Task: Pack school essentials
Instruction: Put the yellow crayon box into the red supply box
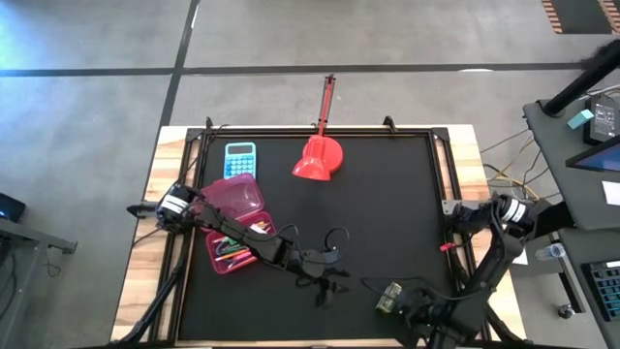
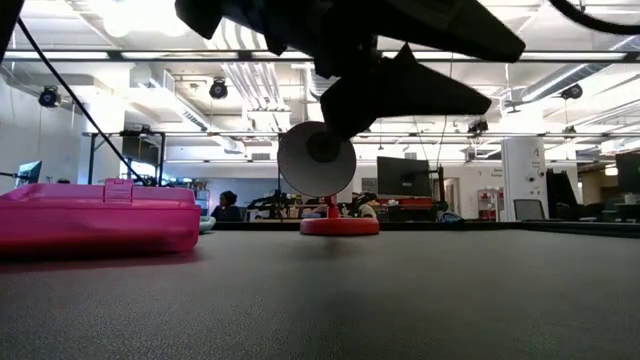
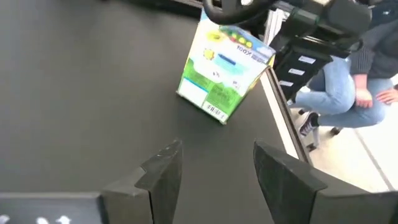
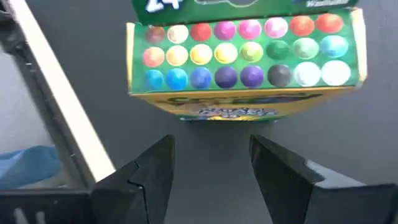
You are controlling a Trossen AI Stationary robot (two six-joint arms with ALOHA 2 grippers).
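Observation:
The green-yellow crayon box lies on the black mat near the table's near edge. In the right wrist view its end with rows of coloured dots faces my right gripper. That gripper is open and stops just short of the box. My left gripper is open too. It hovers over bare mat left of the box, reaching out across the pink case. The open pink pencil case holds several coloured pens in its near half.
A light-blue calculator and a red desk lamp sit by the far edge. The pink case fills the low view's left. A seated person's legs show beyond the table's near rail. Bare mat spans the middle.

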